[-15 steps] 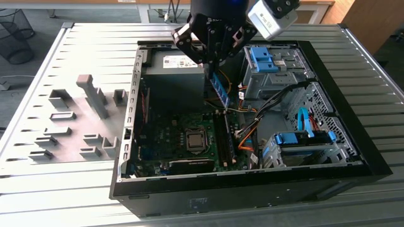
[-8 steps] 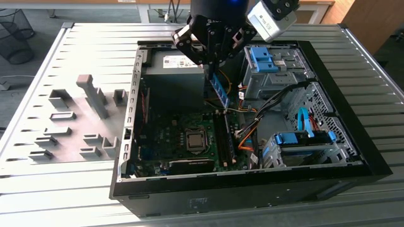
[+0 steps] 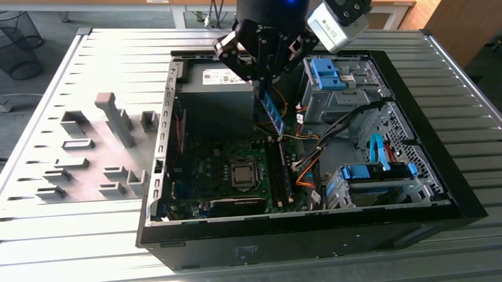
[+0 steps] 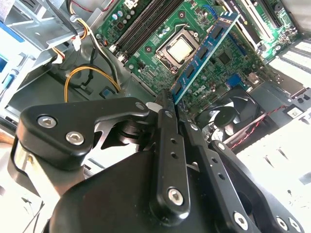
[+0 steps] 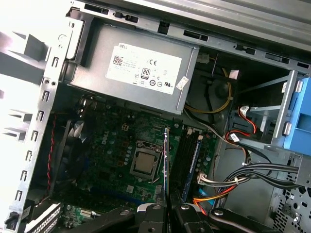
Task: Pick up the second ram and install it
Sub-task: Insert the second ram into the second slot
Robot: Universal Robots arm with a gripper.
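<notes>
At the exterior view's left, grey blocks (image 3: pixel 94 158) sit on the table (image 3: pixel 94 229). In the middle, my claw (image 3: pixel 265 82) pinches the ram (image 3: pixel 271 113) by its top end, holding it over the open case (image 3: pixel 439 170), above the motherboard (image 3: pixel 211 170) and its slots (image 3: pixel 278 176).

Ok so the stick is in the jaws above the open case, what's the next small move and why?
Probably a slow descent toward the black memory slots. The gripper has its jaws shut on the second ram, which hangs in the air above the motherboard, well clear of it in the exterior view. In the first wrist view its edge looks offset from the slots, so a small sideways correction may come first.
</notes>
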